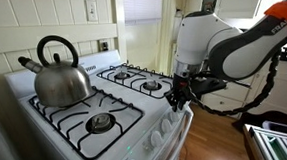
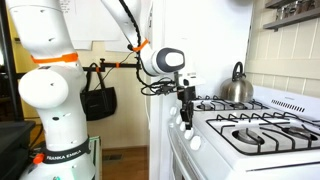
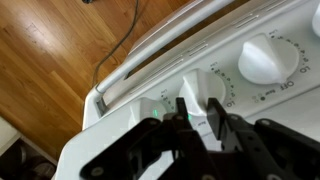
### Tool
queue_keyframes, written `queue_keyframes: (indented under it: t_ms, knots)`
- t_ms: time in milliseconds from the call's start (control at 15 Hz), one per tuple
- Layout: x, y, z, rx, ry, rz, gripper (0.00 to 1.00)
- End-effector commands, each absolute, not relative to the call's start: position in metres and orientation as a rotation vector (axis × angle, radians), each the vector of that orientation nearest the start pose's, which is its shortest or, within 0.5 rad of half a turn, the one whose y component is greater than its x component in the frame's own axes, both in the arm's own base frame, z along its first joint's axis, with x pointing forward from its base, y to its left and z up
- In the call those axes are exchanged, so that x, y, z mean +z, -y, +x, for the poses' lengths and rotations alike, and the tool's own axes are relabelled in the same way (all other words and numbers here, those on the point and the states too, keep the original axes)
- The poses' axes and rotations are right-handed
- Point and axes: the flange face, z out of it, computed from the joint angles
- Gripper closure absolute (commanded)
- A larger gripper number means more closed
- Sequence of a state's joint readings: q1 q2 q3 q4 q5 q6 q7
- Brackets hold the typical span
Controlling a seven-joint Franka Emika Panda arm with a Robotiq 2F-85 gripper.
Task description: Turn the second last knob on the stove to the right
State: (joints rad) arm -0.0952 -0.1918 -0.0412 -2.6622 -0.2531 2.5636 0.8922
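Wrist view looks down on a white, smooth plastic knob (image 3: 203, 95) with a raised straight ridge across its round skirt. It is set in the glossy enamel front panel of the stove (image 3: 110, 140). The gripper (image 3: 205, 125) is matte black and angular, and its two fingers (image 3: 160, 135) sit on either side of that ridge, apparently pressed against its flanks. To the right sits a neighbouring knob (image 3: 262, 58) of the same shape, with fine dial marks around it and the word "OFF" printed beside it. Above the panel runs a long pale oven handle (image 3: 170, 45), and beyond it a floor (image 3: 50, 70) of warm, varnished wood planks crossed by a thin dark cable (image 3: 125, 35).

In an exterior view, black wire grates (image 1: 82, 134) cover the burners, and a rounded, polished steel kettle (image 1: 61, 80) with a black loop handle stands on a rear one. In an exterior view, the glossy white robot base (image 2: 76, 163) reads "FRANKA EMIKA" low down.
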Motion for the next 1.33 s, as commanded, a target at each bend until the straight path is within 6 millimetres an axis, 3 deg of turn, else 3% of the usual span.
queue_keyframes:
  t_ms: [0, 267, 333, 600, 733, 800, 933, 1067, 1267]
  knots:
    - [0.326, 0.059, 0.386, -0.23, -1.204, -3.005, 0.93]
    - [0.34, 0.06, 0.368, -0.268, -1.078, -3.037, 0.93]
    - [0.352, 0.062, 0.383, -0.278, -1.03, -3.044, 0.93]
    - [0.373, 0.061, 0.38, -0.296, -0.83, -3.048, 0.93]
    - [0.378, 0.059, 0.368, -0.275, -0.728, -3.064, 0.93]
    - [0.381, 0.058, 0.365, -0.251, -0.681, -3.078, 0.89]
    - [0.39, 0.057, 0.359, -0.198, -0.596, -3.109, 0.51]
    - [0.396, 0.055, 0.349, -0.151, -0.525, -3.137, 0.46]
    - [0.41, 0.05, 0.337, -0.112, -0.417, -3.16, 0.22]
